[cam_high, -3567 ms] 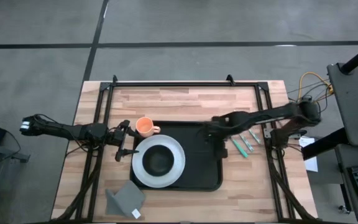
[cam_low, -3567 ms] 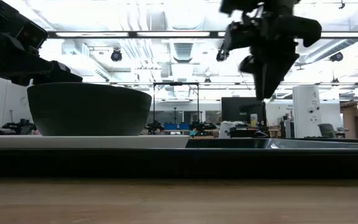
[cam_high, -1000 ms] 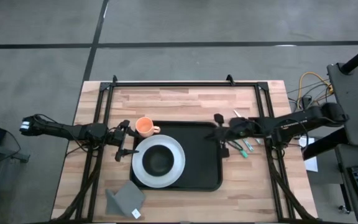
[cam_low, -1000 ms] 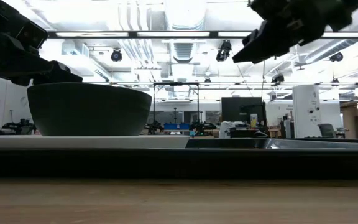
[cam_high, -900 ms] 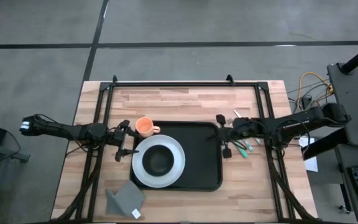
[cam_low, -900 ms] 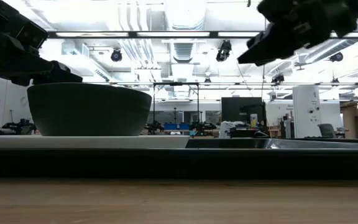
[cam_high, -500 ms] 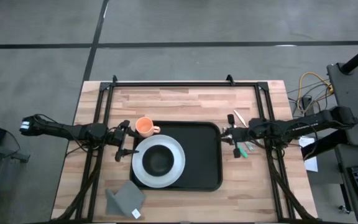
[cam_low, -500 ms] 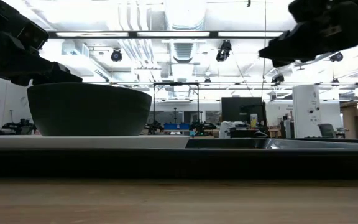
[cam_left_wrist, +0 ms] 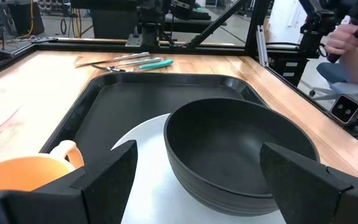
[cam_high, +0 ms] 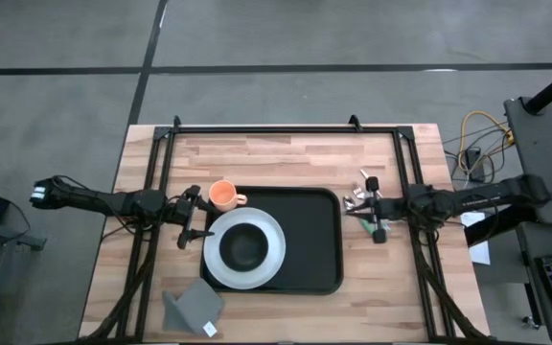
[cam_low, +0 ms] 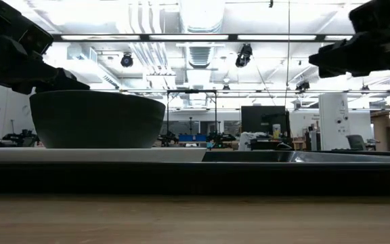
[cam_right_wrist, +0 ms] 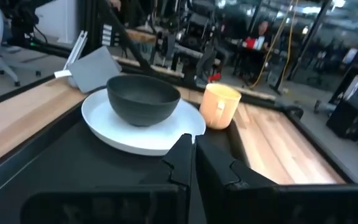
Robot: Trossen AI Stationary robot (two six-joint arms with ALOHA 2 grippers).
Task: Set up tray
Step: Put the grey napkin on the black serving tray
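Observation:
The black tray [cam_high: 310, 244] lies mid-table. On its left part rests a white plate [cam_high: 214, 264] with a black bowl [cam_high: 245, 249] on it. An orange cup [cam_high: 223, 195] stands at the tray's far left corner. Cutlery [cam_high: 364, 222] lies on the wood right of the tray. My left gripper [cam_high: 192, 218] is open and empty at the tray's left edge, facing the bowl [cam_left_wrist: 241, 155]. My right gripper [cam_high: 372, 206] is shut and empty, raised above the cutlery [cam_low: 357, 54] and pointing toward the tray [cam_right_wrist: 55, 168].
A folded grey napkin [cam_high: 195, 305] lies on the wood near the table's front left. The black frame rails [cam_high: 286, 129] run along the far edge and both sides. A person sits beyond the table in the right wrist view.
My right gripper has drawn back toward the table's right edge. It has gone from over the tray's right rim to above the cutlery beside the tray, staying raised. My left gripper and the objects have kept still.

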